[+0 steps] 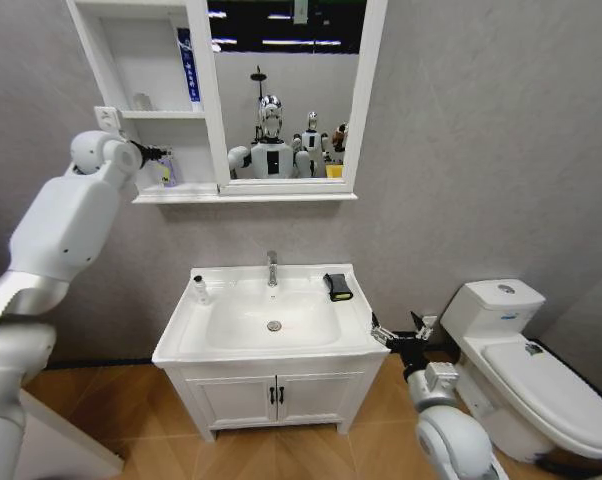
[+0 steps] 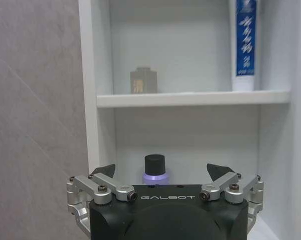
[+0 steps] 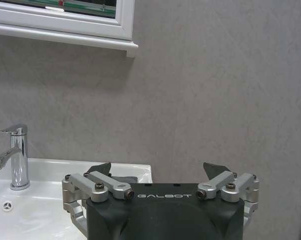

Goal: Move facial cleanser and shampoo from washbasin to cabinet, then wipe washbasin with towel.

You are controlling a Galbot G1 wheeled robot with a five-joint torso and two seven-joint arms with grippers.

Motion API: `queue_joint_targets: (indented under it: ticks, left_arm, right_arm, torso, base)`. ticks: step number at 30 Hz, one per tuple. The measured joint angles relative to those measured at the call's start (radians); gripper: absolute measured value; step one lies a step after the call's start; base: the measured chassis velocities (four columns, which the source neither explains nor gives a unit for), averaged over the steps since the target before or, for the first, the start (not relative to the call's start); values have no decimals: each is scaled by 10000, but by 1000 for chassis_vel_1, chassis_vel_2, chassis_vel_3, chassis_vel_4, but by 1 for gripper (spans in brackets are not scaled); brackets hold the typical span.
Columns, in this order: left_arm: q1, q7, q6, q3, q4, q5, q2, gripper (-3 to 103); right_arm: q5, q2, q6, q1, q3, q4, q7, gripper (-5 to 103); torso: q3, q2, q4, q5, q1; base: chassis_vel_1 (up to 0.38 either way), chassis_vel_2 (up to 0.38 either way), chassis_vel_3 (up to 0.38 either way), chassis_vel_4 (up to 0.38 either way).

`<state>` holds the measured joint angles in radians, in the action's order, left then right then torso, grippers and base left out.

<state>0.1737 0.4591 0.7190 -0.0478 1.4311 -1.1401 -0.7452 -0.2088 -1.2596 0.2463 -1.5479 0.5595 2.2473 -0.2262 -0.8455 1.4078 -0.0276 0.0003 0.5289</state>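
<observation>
My left gripper (image 1: 161, 157) is raised to the cabinet (image 1: 203, 110) and stands open at its lower shelf. Just beyond the open fingertips, a purple bottle with a black cap (image 2: 155, 175) stands upright on that shelf (image 1: 168, 174); the left gripper (image 2: 161, 171) is not closed on it. A blue-and-white tube (image 1: 188, 66) stands on the upper shelf (image 2: 245, 40). On the washbasin (image 1: 181, 338), a small white bottle (image 1: 199, 290) stands at the left rim. The black towel (image 1: 337, 286) lies at the back right. My right gripper (image 1: 401, 330) hovers open by the basin's right edge (image 3: 158, 170).
The chrome faucet (image 1: 272, 268) rises at the basin's back centre. A small grey block (image 2: 143, 81) sits on the upper shelf. A white toilet (image 1: 526, 370) stands close on the right of my right arm. The vanity doors (image 1: 276, 395) are closed below the basin.
</observation>
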Motion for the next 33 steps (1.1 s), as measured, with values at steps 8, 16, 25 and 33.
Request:
queue_joint_targets:
  ticks: [8,16,25,33]
  left_arm:
    - [-3892,967,-177,1835,3809,-536,1395,100]
    - [-8278,968,-1545,3279,4510,1597,492,100]
    - [-9820,-94,-3721,3203,2593,4363,-2039,100]
    - [-10255,-837,-4508,3169,1354,5777,-3044,100]
  right_arm:
    - [12,2,6,25,-44,-28,5,100]
    - [169,-100,-13,-70,-142,-79,32,100]
    - [279,-209,-20,-214,-83,-59,121,100]
    - [294,-292,-29,-240,-68,-105,108,100]
  torso:
    - [1,1,0,-3,0]
    - [0,1,1,1,-1]
    - [-2,0,-4,1,2]
    - [-2,0,0,1,1]
  base:
    - [0,0,0,0]
    - [0,0,0,0]
    - [0,0,0,0]
    - [0,0,0,0]
